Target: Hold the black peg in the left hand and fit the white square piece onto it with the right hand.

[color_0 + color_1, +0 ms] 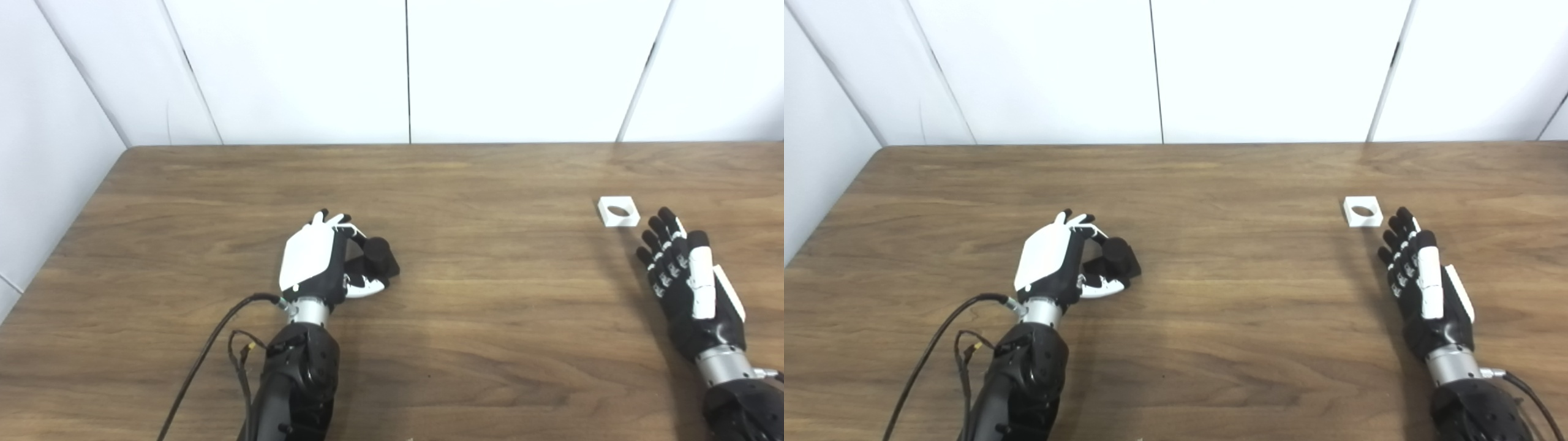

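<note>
L hand is above the wooden table, left of centre and roughly midway between the far and near edges. We see its white back plate facing up and to the left, palm turned to the right. Fingers and thumb curl around the black peg; the peg is held in the grasp, with its round dark end showing on the palm side. We cannot tell whether the peg's base touches the surface. A black cable runs from the L wrist toward the near edge.

R hand lies near the right edge of the table, arm entering from the near-right corner. Its fingers are extended, straight and lying close together, pointing toward the far edge; it holds nothing. The thumb lies alongside the palm.

White square piece lies flat on the surface, toward the right edge and further back than both hands. Its round centre hole faces up. It is just beyond the R fingertips, near them but apart, no contact visible in either view. Piece and peg are well apart, w/ bare wood between them.

White wall panels stand behind the far edge and along the left edge.
</note>
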`<control>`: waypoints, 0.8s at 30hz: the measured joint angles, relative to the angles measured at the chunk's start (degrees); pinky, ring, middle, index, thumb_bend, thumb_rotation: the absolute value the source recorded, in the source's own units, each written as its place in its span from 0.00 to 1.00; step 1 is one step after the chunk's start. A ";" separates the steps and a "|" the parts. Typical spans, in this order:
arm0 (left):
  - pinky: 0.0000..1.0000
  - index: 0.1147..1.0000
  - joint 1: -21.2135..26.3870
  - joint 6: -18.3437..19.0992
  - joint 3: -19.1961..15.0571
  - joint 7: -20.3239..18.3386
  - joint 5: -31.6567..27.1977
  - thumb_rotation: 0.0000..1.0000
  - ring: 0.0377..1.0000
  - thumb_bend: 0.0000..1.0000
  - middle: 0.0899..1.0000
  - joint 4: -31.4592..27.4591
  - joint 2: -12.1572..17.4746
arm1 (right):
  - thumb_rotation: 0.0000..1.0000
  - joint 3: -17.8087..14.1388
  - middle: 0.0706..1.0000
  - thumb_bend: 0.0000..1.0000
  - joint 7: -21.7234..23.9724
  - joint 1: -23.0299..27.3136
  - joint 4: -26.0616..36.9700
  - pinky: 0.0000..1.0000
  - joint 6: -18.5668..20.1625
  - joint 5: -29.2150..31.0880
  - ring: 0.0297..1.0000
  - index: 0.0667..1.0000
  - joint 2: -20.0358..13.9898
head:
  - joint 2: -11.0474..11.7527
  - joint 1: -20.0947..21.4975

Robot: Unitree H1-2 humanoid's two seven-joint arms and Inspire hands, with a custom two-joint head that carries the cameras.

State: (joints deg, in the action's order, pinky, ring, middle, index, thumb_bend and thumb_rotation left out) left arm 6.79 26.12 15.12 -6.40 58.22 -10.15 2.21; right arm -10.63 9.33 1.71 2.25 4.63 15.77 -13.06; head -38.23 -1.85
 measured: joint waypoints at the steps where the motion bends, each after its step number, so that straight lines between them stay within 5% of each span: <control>1: 0.98 0.42 -0.24 0.00 0.47 0.07 0.01 0.07 1.00 0.52 0.89 -0.24 -0.04 | 1.00 0.03 1.00 0.59 -0.05 -0.02 0.04 1.00 0.02 0.00 1.00 1.00 0.01 | -0.09 0.00; 24: 0.99 0.43 -6.48 -1.44 10.09 -1.18 0.08 0.07 1.00 0.52 0.91 -7.02 0.22 | 1.00 0.60 1.00 0.59 -0.90 -0.65 1.21 1.00 0.53 -0.28 1.00 1.00 0.92 | -0.88 2.99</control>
State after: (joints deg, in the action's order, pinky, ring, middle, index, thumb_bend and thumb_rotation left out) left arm 0.30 24.68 25.21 -7.58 58.31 -17.17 2.43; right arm -10.03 8.43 1.07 3.45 5.17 15.48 -12.14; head -39.11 1.14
